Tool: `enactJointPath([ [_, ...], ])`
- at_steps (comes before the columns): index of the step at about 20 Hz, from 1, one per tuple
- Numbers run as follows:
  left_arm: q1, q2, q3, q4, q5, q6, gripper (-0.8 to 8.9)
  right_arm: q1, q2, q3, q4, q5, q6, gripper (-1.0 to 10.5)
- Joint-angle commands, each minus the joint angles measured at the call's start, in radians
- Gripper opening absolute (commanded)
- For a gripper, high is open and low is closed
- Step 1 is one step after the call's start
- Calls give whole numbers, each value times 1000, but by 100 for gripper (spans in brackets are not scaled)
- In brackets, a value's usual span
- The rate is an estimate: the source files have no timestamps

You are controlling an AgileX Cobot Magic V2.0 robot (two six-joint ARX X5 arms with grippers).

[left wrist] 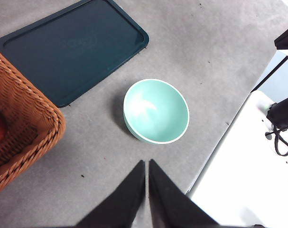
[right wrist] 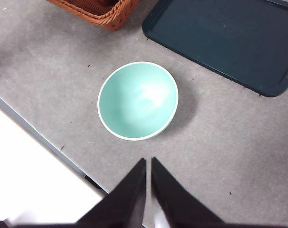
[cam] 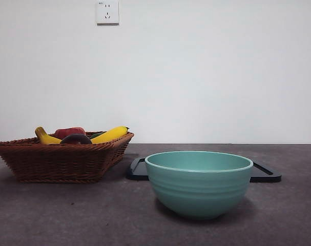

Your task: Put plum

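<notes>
Though wrist views miss it — plum visible front, in basket.

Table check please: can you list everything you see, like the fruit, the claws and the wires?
Surface: grey table, speckled.
Job's things: plum in the basket, among the other fruit; bowl empty.
Clutter: bananas, red fruit, dark tray with nothing on it.
Grippers: left gripper and right gripper shut, both high above the bowl, holding nothing.
Cables: black cable off the table.
Surroundings: white wall, socket.
</notes>
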State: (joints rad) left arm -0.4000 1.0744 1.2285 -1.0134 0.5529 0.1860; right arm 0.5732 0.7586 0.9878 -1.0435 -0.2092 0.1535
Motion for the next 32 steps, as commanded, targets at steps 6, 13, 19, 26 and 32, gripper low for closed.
enactJointPath([
  [6, 49, -31, 19, 244, 4, 61, 8, 5, 4, 14, 4, 0, -5, 6],
  [13, 290, -321, -184, 746, -229, 60, 8, 5, 4, 14, 4, 0, -5, 6],
  [19, 408, -660, -613, 960, -453, 59, 8, 5, 4, 14, 4, 0, -5, 6],
  [26, 457, -898, -959, 960, -481, 30, 8, 5, 4, 14, 4, 0, -5, 6],
  [32, 462, -1007, -1123, 954, -483, 18, 8, 5, 4, 14, 4, 0, -5, 6],
])
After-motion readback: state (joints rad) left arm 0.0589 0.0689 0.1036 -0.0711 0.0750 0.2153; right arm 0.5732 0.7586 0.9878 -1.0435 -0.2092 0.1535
